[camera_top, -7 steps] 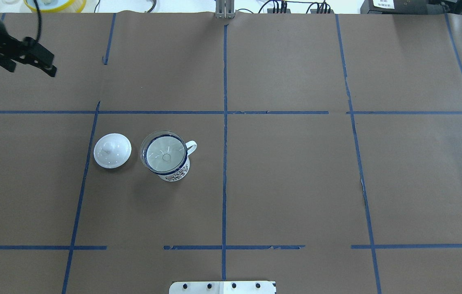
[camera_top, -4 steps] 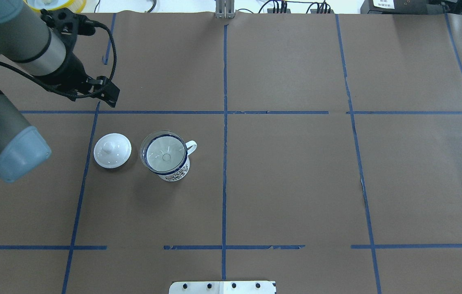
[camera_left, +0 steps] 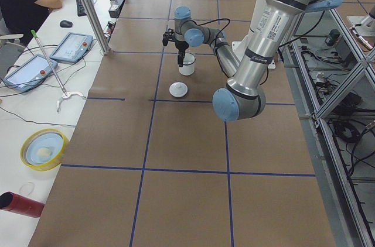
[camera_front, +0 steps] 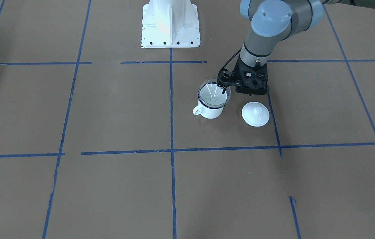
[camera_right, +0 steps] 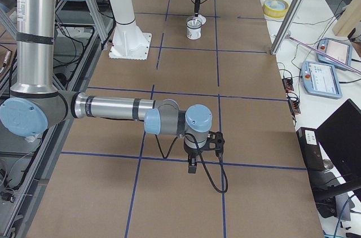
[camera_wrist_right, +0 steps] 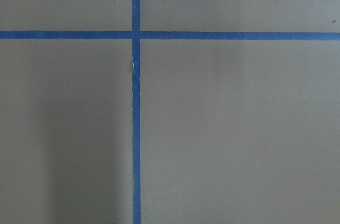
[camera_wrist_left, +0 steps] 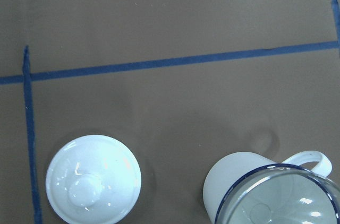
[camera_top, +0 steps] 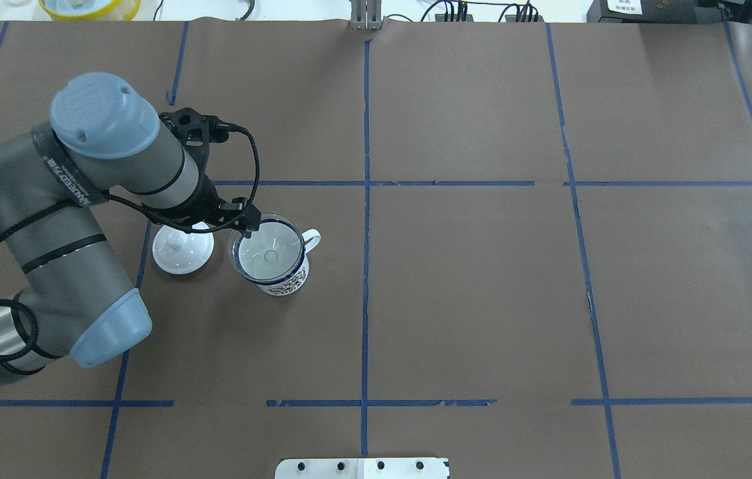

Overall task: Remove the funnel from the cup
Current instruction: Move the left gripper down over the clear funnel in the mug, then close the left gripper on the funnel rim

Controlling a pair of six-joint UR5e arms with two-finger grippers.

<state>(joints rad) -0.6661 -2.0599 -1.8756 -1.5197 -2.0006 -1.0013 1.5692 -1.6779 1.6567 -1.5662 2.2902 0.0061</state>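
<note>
In the front-facing view, the small clear plastic funnel (camera_front: 214,93) is seen seated in the mouth of the white enamel cup (camera_front: 211,111) with its dark blue rim. The left gripper (camera_front: 223,87) is held at the funnel's rim, on the side toward the white round knobbed lid (camera_front: 255,114); its jaws are apart

In the overhead view, the lid is partly covered by the left wrist

In the left wrist view, lid and cup are shown side by side, apart

In the exterior right view, the right gripper (camera_right: 192,166) is pointed down at the brown paper-covered table (camera_right: 254,136), well apart from the cup; its jaws cannot be judged
</note>
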